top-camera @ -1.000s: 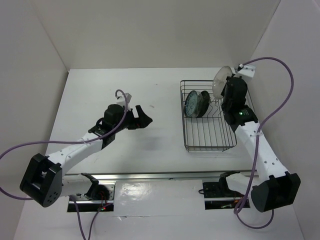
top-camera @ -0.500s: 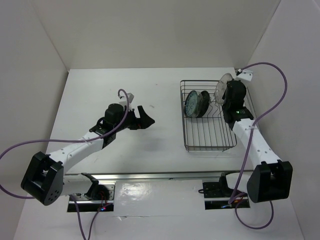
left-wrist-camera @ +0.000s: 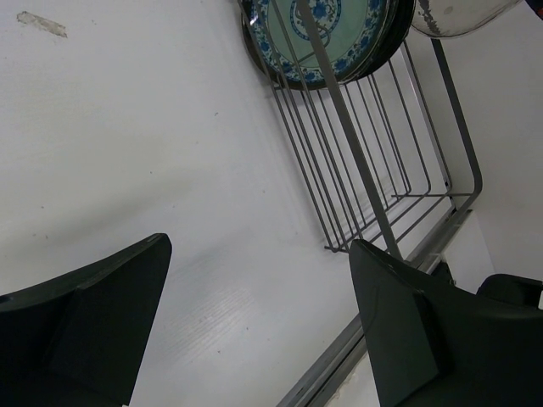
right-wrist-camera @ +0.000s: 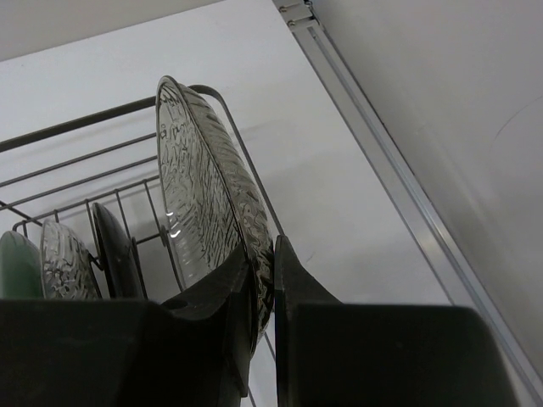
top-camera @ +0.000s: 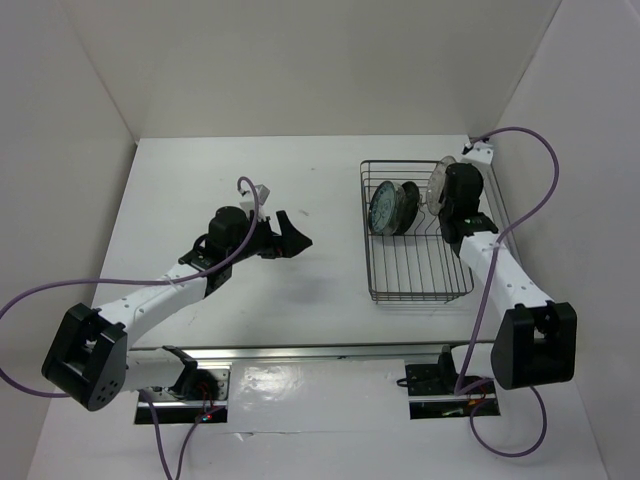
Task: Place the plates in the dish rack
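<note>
Right gripper (right-wrist-camera: 261, 264) pinches a plate (right-wrist-camera: 199, 182) upright by its rim over the rack (top-camera: 418, 297), at its 1 o'clock corner. Three plates (top-camera: 390, 207) stand at its 11 o'clock. Left gripper (left-wrist-camera: 259, 248) hangs spread wide over the table (top-camera: 250, 170).

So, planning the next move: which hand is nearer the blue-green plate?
Right. The right hand is over the dish rack, right of the blue-green plate; the left hand hangs well left of the rack.

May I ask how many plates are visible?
4: the blue-green plate, glass plate and black plate stand in the dish rack; the right gripper holds the fourth plate.
</note>
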